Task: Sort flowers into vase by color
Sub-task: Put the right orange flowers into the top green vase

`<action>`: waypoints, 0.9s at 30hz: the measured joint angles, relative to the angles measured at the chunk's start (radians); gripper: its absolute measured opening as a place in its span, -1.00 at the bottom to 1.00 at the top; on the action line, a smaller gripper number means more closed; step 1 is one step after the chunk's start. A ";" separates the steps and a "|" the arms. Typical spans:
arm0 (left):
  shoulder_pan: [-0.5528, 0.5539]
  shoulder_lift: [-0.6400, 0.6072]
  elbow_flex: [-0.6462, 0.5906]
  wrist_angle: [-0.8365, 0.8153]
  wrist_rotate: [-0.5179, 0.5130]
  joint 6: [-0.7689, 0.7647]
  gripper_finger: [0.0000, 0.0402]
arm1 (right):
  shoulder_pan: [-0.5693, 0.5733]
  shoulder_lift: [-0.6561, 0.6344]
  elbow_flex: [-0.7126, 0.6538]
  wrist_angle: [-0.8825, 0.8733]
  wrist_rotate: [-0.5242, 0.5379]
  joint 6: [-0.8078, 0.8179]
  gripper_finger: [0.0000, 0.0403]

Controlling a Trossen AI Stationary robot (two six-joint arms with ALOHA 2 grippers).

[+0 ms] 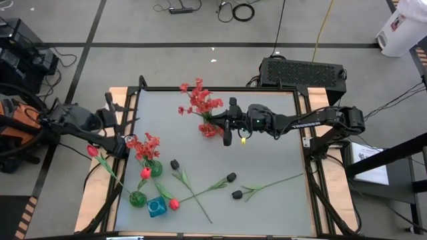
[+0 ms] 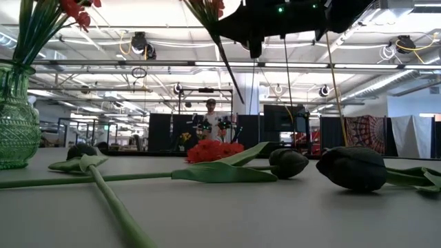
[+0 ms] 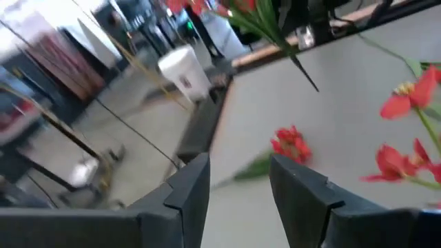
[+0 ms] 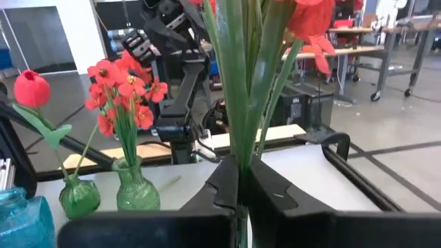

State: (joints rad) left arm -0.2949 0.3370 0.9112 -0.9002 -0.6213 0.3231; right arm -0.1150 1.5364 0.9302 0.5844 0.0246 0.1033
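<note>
A black ventilated box (image 1: 302, 70) sat beyond the worktop's (image 1: 267, 160) far edge. A white bin (image 1: 400, 30) stood far right. A person (image 2: 210, 117) stood beyond.

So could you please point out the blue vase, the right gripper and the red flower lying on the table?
blue vase (image 1: 157, 208), high view, its top.
right gripper (image 4: 240, 180), right wrist view, between the fingertips clamping green stems.
red flower on the table (image 2: 213, 151), low view, its frilly bloom.
</note>
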 joint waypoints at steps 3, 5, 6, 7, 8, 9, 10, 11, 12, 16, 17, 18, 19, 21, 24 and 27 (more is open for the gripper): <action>0.000 0.000 0.000 0.063 -0.044 0.092 -0.22 | 0.000 0.000 0.000 0.023 0.000 -0.030 -0.96; 0.000 0.000 0.000 0.102 -0.059 0.136 -0.22 | 0.000 0.000 0.000 0.045 0.000 -0.056 -0.96; 0.000 0.000 0.000 0.127 -0.063 0.155 -0.22 | -0.001 0.000 0.000 0.052 0.000 -0.069 -0.96; 0.000 0.000 0.000 0.150 -0.064 0.165 -0.22 | -0.001 0.000 0.000 0.061 0.000 -0.081 -0.96; 0.000 0.000 0.000 0.171 -0.064 0.178 -0.22 | -0.002 0.000 0.000 0.068 0.000 -0.093 -0.96; 0.000 0.000 0.000 0.195 -0.063 0.183 -0.22 | -0.003 0.000 0.000 0.075 0.000 -0.106 -0.96; 0.000 0.000 0.000 0.222 -0.056 0.189 -0.22 | -0.003 0.000 0.000 0.085 0.000 -0.119 -0.96; 0.000 0.000 0.000 0.247 -0.040 0.191 -0.22 | -0.004 0.000 0.000 0.093 0.000 -0.131 -0.96; 0.000 0.000 0.000 0.274 -0.022 0.191 -0.22 | -0.003 0.000 0.000 0.097 0.000 -0.144 -0.96; 0.000 0.002 0.000 0.362 0.078 0.190 -0.22 | -0.004 0.000 0.000 0.104 0.000 -0.177 -0.96; 0.000 0.007 0.000 0.381 0.094 0.189 -0.22 | -0.005 0.000 0.000 0.105 0.000 -0.179 -0.96; 0.000 0.015 0.000 0.397 0.103 0.188 -0.22 | -0.007 0.000 0.001 0.103 -0.001 -0.179 -0.96; 0.000 0.027 0.000 0.409 0.118 0.186 -0.22 | -0.007 0.000 0.006 0.095 -0.004 -0.174 -0.96; 0.000 0.059 0.000 0.428 0.159 0.162 -0.22 | -0.008 0.000 0.018 0.084 -0.008 -0.171 -0.96; 0.000 0.138 0.000 0.467 0.235 0.136 -0.22 | -0.008 -0.001 0.036 0.071 -0.045 -0.170 -0.96; 0.001 0.230 0.000 0.532 0.252 0.128 -0.22 | -0.002 -0.001 0.050 0.068 -0.088 -0.165 -0.96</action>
State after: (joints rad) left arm -0.2939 0.5674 0.9115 -0.3682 -0.3691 0.4515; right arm -0.1169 1.5352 0.9798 0.6523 -0.0631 -0.0622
